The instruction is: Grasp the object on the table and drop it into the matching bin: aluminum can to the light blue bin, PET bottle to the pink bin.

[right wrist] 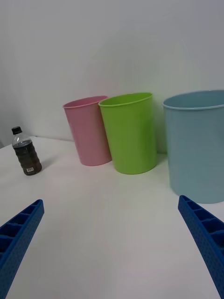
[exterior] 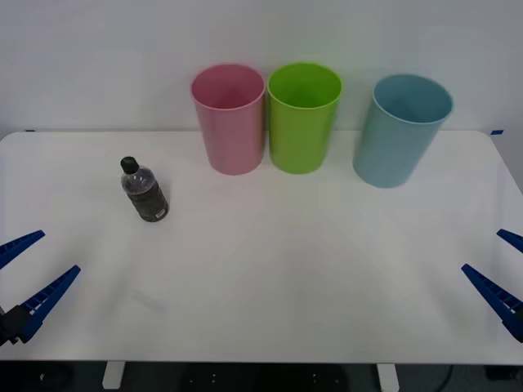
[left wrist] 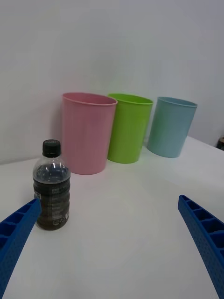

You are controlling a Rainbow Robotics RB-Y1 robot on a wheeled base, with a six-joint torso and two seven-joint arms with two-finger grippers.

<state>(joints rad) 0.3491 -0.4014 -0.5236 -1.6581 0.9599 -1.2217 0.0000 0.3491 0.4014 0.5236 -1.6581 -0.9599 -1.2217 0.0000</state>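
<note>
The left claw (exterior: 26,278) hangs well above the near left corner of the white worktop (exterior: 270,269), its blue ribbed fingers (left wrist: 16,231) spread wide apart and holding nothing. Just ahead of it, a little toward the worktop's middle, stands the PET bottle (exterior: 145,190): small, clear, upright, with a black cap, dark contents and a dark label. From the left wrist camera the bottle (left wrist: 52,187) sits close before the claw, nearer one finger than the other, and touches neither.

Farther out from the left claw, beyond the bottle and toward the far edge, three tall tapered bins stand in a row against the white wall. The pink bin (exterior: 230,119) is the closest to the bottle but well apart from it. The lime green bin (exterior: 303,118) stands just beside the pink one, the two almost touching. The light blue bin (exterior: 400,131) stands farther along with a clear gap between it and the green one.

The right claw (exterior: 500,273) hangs over the near right corner of the worktop, its fingers (right wrist: 205,233) likewise wide apart and empty. From it the light blue bin (right wrist: 198,145) is the nearest, then the green (right wrist: 129,133), then the pink (right wrist: 88,131), with the bottle (right wrist: 26,152) farthest off across the worktop.
</note>
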